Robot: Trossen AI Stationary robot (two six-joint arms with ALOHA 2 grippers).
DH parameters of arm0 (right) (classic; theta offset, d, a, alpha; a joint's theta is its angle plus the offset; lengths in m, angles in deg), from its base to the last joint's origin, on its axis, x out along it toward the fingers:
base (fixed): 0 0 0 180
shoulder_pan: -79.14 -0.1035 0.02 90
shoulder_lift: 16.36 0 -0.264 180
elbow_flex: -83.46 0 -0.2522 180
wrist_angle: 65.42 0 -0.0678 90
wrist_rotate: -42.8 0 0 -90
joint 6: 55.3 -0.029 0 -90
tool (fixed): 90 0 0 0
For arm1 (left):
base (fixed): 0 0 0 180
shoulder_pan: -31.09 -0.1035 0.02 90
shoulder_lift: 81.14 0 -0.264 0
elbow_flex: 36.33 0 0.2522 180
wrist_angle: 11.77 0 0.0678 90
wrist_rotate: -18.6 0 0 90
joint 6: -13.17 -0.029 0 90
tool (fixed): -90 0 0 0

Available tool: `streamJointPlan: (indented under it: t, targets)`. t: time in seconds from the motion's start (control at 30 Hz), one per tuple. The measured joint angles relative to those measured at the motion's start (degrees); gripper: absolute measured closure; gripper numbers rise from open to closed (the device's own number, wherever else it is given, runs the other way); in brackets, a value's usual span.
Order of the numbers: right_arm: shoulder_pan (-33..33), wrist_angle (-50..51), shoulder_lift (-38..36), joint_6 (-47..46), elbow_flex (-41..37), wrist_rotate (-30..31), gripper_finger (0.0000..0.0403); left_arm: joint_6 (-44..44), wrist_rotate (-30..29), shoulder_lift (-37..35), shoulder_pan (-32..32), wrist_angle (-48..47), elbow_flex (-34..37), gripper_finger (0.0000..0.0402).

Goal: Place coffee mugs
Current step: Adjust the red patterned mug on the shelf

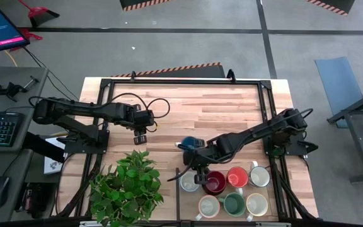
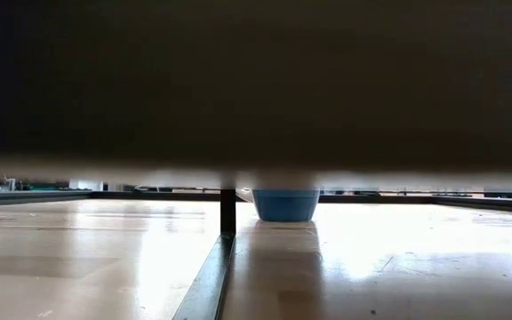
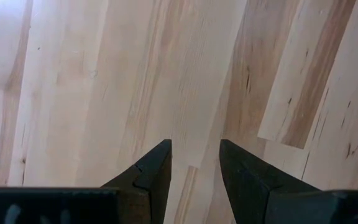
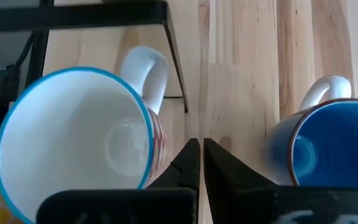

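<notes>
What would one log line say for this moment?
right gripper: shut, empty, between blue mug and white mug | left gripper: open, idle over table

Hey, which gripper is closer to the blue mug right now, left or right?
Right. The right gripper hangs shut just beside the blue mug, among the cluster of mugs. The left gripper hovers open over bare table, farther off on the mug's other side.

A wide dark shape fills the upper half of the low view, blocking most of it. Below it, a blue mug stands on the pale wooden surface, just beside a dark upright post.
</notes>
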Motion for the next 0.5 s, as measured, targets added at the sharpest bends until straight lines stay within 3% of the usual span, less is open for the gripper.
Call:
streamJointPlan:
  t: [0.5]
  targets:
    - [-0.2, -1.1, 2.0, -1.5, 0.0, -3.3, 0.0402, -0.9, -0.1, 0.0, 0.0, 0.5, 0.0, 0.0277]
